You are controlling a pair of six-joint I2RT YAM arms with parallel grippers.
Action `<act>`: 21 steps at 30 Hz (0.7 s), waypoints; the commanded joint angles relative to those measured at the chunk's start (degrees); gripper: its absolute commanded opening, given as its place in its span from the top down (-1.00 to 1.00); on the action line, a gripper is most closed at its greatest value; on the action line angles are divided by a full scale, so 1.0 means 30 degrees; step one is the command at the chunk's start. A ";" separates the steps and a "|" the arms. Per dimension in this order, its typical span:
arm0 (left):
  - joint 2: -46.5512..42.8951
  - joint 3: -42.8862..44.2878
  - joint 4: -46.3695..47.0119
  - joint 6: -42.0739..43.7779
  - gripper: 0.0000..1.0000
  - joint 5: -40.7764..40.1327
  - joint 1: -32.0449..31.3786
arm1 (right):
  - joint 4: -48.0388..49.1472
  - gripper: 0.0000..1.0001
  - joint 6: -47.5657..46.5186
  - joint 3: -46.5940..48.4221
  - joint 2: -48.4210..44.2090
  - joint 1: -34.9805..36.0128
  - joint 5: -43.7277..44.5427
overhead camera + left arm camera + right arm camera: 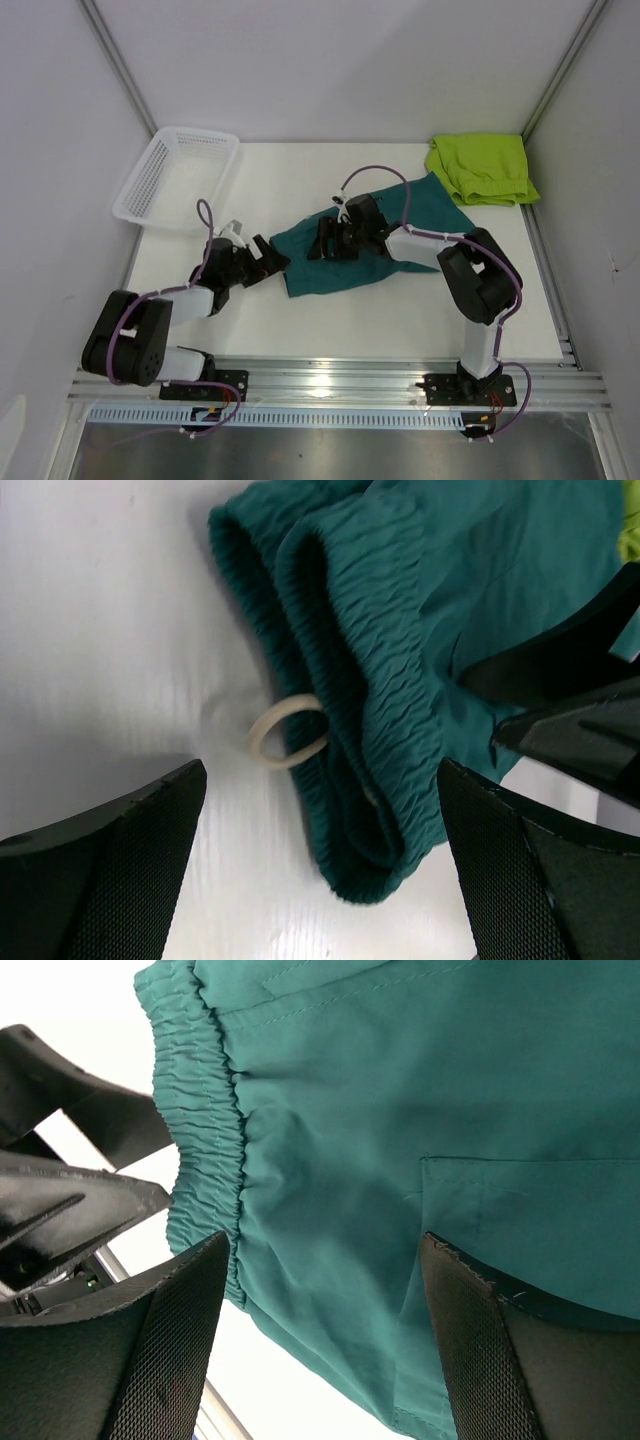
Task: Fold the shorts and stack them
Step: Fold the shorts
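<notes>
The basket (175, 175) sits far left. My left claw (272, 262) stands wide and empty at the waistband (380, 660) of the teal shorts (420, 210), which lie spread mid-table. My right claw (323, 244) hangs wide over them, gripping nothing. The green shorts (482, 168) lie in the far right corner.

Teal shorts (335, 270) lie centre — green shorts (482, 168) far right.
</notes>
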 commanded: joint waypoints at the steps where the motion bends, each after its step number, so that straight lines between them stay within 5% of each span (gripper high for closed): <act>1: 0.1467 -0.0510 0.3678 -0.1084 -0.99 0.0505 -0.0215 | 0.0400 -0.57 0.0335 0.0903 -0.0772 0.0223 -0.0249; 8: 0.3574 -0.0393 0.4997 -0.1847 -0.99 -0.0754 -0.1329 | 0.0693 -0.56 0.0832 0.1314 0.0312 0.0223 -0.0425; 21: 0.8206 -0.1828 1.2438 -0.3841 -0.98 -0.0549 -0.1709 | 0.0430 -0.48 0.2355 0.1462 0.2011 0.0019 0.0073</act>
